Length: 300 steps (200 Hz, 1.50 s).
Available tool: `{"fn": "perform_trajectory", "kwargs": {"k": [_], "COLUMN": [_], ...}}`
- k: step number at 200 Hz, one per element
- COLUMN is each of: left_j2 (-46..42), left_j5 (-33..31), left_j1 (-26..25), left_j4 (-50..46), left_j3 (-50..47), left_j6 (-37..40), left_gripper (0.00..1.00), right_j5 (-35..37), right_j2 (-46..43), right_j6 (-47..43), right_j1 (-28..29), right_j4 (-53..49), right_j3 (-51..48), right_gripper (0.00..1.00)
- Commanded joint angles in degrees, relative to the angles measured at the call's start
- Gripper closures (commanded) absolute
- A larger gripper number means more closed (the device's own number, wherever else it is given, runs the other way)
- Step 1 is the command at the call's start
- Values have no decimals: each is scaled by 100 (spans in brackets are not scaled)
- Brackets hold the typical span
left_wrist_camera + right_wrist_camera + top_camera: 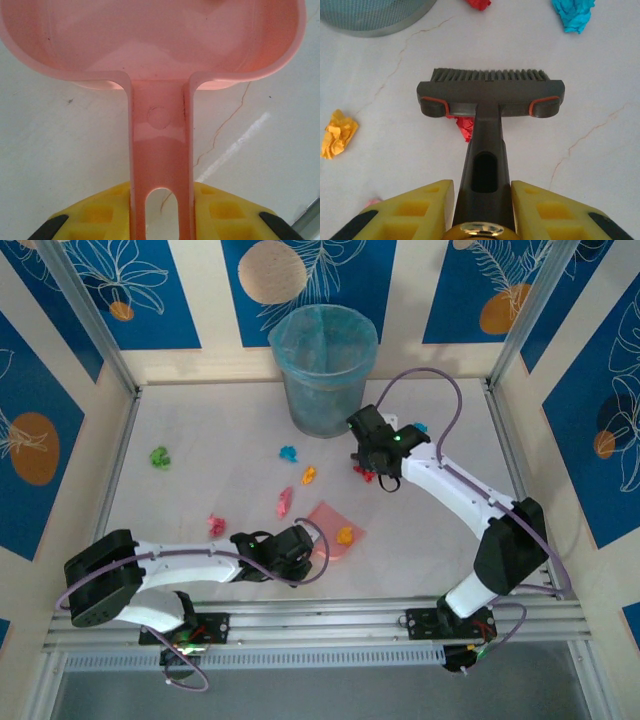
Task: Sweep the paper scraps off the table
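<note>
Left wrist cam: yellow fingers (100, 217) of the left claw (161, 220) clamped on the handle of the pink dustpan (160, 45), one finger each side. The pan lies on the white table (60, 150), mouth pointing away from the claw. Right wrist cam: right claw (482, 200) clamped the same way on the handle of a dark grey brush (490, 92), bristles on the far side of the head. Can't tell if the bristles touch the table. Red scrap (465, 127) sits tucked under the near side of the brush head. From above, the left arm lies low along the near edge with the dustpan at front-centre. The right arm reaches in from the right, brush just in front of the blue-lined bin (322, 370) at the back. Other scraps all but one on the table: green scrap (160, 456) far left, well apart from the rest. Cyan scrap (289, 453), orange scrap (310, 476) and pink scrap (285, 502) lie loosely grouped mid-table between the two claws. Reddish-pink scrap (216, 525) is near the left forearm. Second cyan scrap (418, 427) is just right of the right claw. Second orange scrap (345, 535) is on the pan.
</note>
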Motion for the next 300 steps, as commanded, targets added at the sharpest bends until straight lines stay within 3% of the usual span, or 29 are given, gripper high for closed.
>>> {"fn": "perform_trajectory", "kwargs": {"k": [1, 55, 90, 104, 161, 184, 240, 269, 300], "left_j2": [110, 156, 224, 251, 252, 216, 243, 286, 287], "left_j5": [136, 153, 162, 178, 219, 192, 195, 223, 197], "left_j1": [39, 39, 39, 39, 37, 39, 39, 39, 39], "left_j4": [-11, -3, 6, 8, 19, 15, 24, 43, 46], "left_j3": [-45, -28, -10, -1, 3, -6, -4, 5, 7], "left_j6": [-72, -77, -86, -86, -84, -79, -77, -77, -77], "left_gripper": [100, 100, 100, 100, 100, 100, 100, 100, 100], "right_j5": [20, -464, -1042, -1334, -2075, -2110, -1147, -1042, -960], "right_j2": [-224, -959, -1555, -1950, -3404, -3316, -2611, -2299, -1966], "right_j6": [-35, 458, 965, 1007, 708, 458, 17, -64, -83], "right_j1": [245, 1456, 1632, 1458, -312, -630, -495, -201, 542], "right_j4": [-431, -1456, -1554, -1344, -489, -482, -1323, -1709, -2181], "right_j3": [-107, -323, -545, -749, -1273, -1285, -1153, -1034, -738], "right_gripper": [100, 100, 100, 100, 100, 100, 100, 100, 100]}}
